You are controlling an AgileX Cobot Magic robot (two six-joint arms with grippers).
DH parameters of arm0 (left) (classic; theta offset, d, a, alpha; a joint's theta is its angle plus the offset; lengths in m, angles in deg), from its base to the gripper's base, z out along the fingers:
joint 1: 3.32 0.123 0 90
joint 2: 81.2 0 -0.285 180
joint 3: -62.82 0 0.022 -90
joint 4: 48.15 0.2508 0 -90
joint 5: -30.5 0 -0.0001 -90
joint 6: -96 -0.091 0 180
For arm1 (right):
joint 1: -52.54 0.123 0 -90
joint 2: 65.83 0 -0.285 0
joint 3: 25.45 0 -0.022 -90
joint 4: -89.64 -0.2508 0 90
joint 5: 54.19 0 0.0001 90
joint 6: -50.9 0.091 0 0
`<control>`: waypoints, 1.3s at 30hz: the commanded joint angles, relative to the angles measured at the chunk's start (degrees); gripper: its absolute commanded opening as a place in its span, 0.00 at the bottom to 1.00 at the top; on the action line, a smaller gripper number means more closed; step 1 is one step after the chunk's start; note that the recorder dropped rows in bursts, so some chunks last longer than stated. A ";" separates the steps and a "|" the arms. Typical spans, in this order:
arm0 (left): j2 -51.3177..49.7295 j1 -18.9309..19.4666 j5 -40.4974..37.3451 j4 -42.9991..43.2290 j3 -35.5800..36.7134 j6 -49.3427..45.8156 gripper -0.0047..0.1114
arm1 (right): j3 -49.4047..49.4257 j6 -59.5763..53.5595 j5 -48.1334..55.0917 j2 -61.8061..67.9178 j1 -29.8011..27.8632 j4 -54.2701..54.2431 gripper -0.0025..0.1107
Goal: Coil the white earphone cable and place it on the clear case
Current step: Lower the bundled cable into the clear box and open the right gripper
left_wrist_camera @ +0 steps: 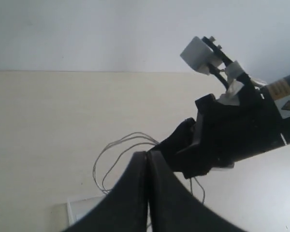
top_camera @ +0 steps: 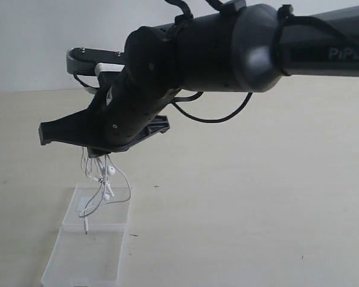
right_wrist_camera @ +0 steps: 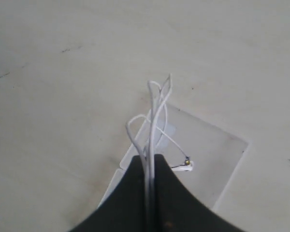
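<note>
While the right gripper (right_wrist_camera: 150, 162) was clamped on several strands of the white earphone cable (right_wrist_camera: 155, 99), we saw the left gripper (left_wrist_camera: 146, 157) with its fingers pressed together, nothing visible between them. From the right gripper the cable hung in loose loops, earbuds (top_camera: 110, 170) and plug (top_camera: 85, 228) dangling over the far half of the clear case (top_camera: 87, 263), which lay open on the table (top_camera: 257, 209), near left.

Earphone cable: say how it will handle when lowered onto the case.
Likely floppy: the cable hangs in limp loops from the shut jaws of the right gripper. Probably light, being so thin. Loops may spread or slip on the smooth case.
</note>
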 commanded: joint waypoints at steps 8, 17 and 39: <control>0.78 0.14 -0.95 -0.14 0.82 0.24 0.04 | -0.96 0.89 4.24 5.87 3.23 -1.19 0.02; 0.78 0.14 0.59 -0.14 0.82 0.24 0.04 | -0.96 1.49 3.59 9.33 6.11 -1.50 0.02; 0.78 0.14 0.93 -0.14 0.82 0.24 0.04 | -9.66 0.82 17.60 10.54 6.11 -0.04 0.55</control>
